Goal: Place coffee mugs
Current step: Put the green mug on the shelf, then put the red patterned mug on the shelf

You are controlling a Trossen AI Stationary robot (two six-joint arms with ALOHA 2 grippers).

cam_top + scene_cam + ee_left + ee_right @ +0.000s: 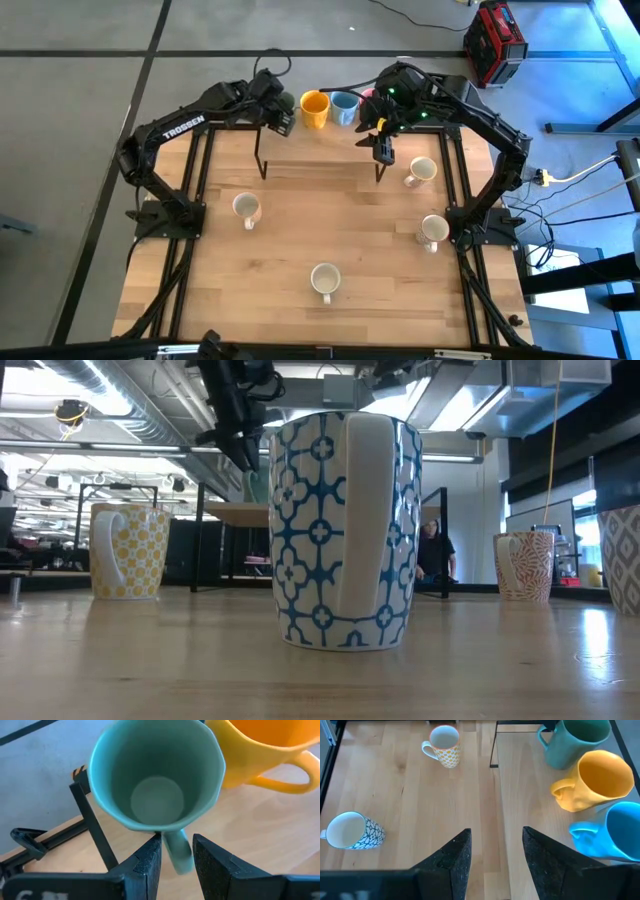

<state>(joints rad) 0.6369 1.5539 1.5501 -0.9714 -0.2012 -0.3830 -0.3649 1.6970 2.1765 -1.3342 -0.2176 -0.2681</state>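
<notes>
Left gripper [176, 851] sits at the table's far edge, its two dark fingers clamped on the handle of the green round ceramic mug [156, 772]; the mug's open mouth faces the wrist camera. Just beside that mug stands the orange ceramic mug [314, 108], with the blue ceramic mug [344, 106] next beyond it.

Right gripper [494, 851] hangs above the wood, fingers parted and holding nothing. The orange and blue mugs lie near it to one side. Ahead of it stand a cream-white mug with yellow pattern [443, 745] and a cream-white mug with blue pattern [352, 831], well apart.
</notes>
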